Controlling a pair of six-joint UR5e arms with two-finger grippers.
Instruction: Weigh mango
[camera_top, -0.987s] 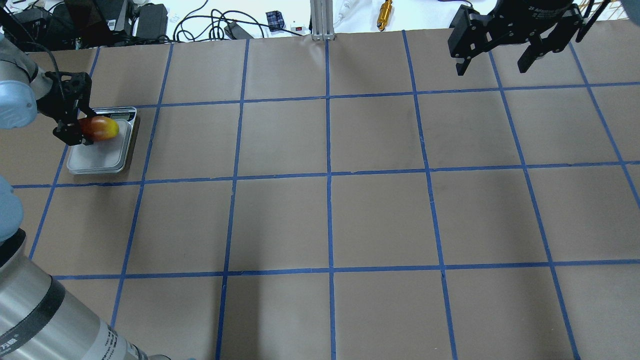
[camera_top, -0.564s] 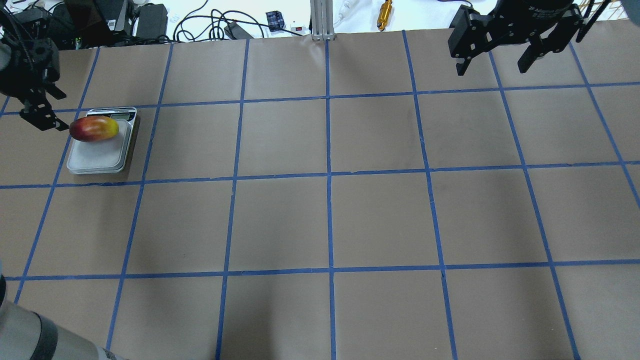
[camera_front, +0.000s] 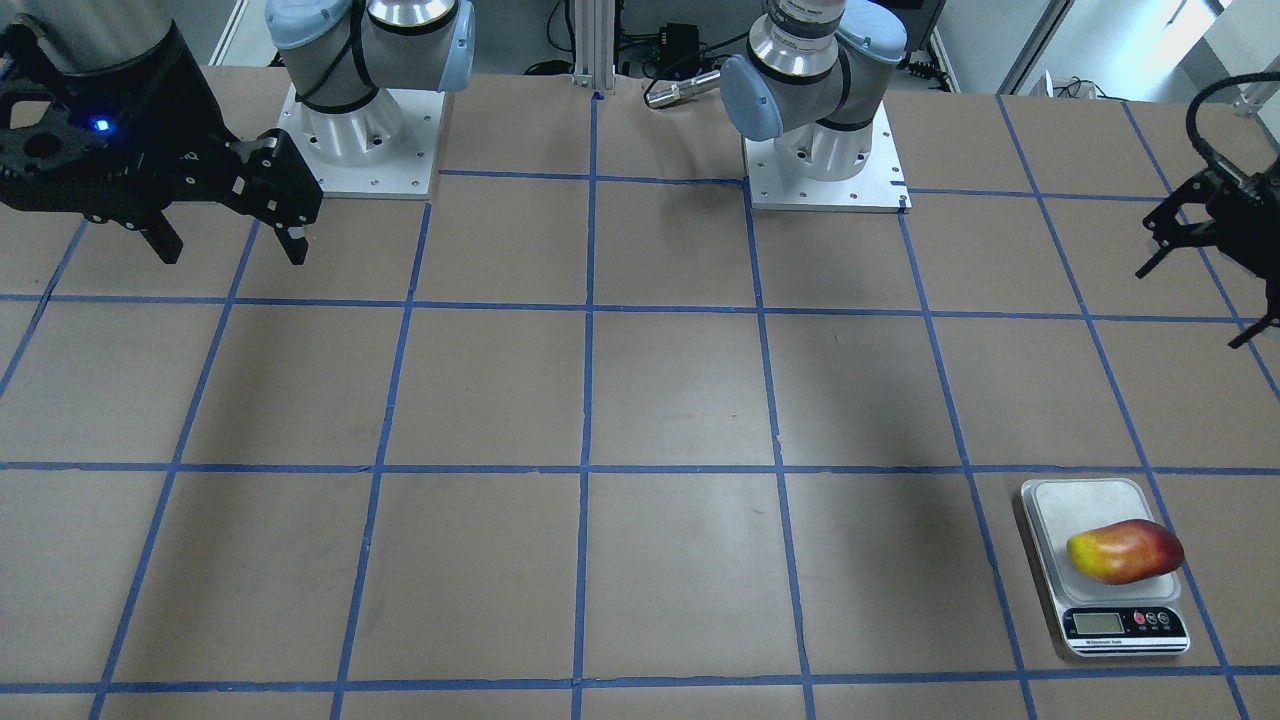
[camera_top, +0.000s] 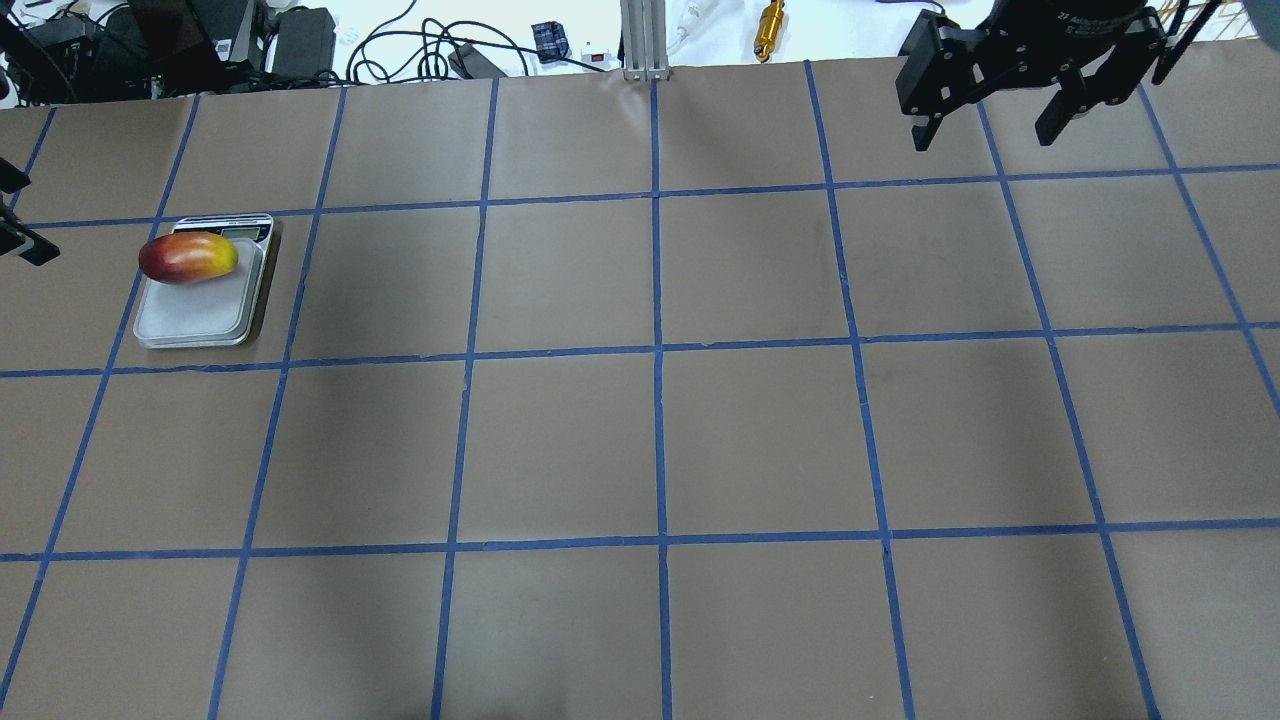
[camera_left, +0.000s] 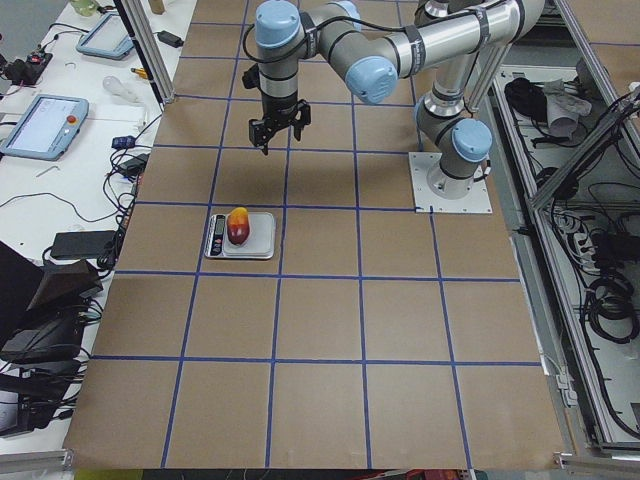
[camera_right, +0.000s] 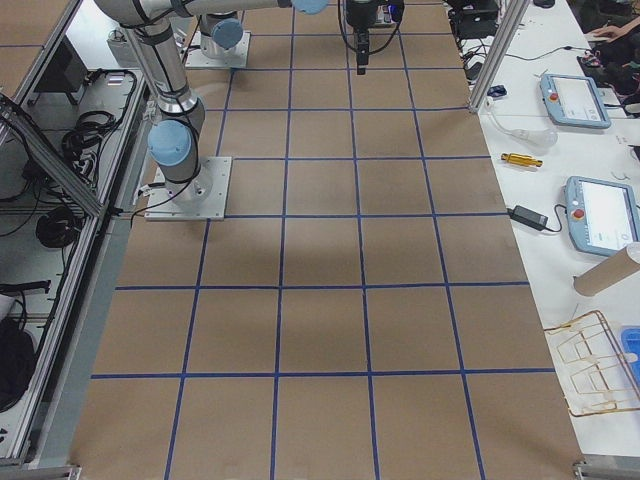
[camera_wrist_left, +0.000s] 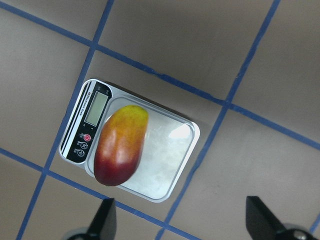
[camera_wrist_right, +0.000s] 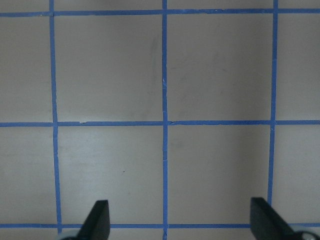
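the small red and yellow oval mango (camera_top: 188, 257) lies on the flat silver scale (camera_top: 192, 322), so the job looks almost done. both the left gripper (camera_wrist_left: 182, 222) and right gripper (camera_top: 985, 138) hang away, fingers spread wide, holding nothing.

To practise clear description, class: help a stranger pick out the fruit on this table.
On the brown table ruled by blue tape, look toward the robot's left end for a silver kitchen scale. Lying on it beside the display is the smooth oval mango, yellow blending to red, rounded and bright against the grey metal.
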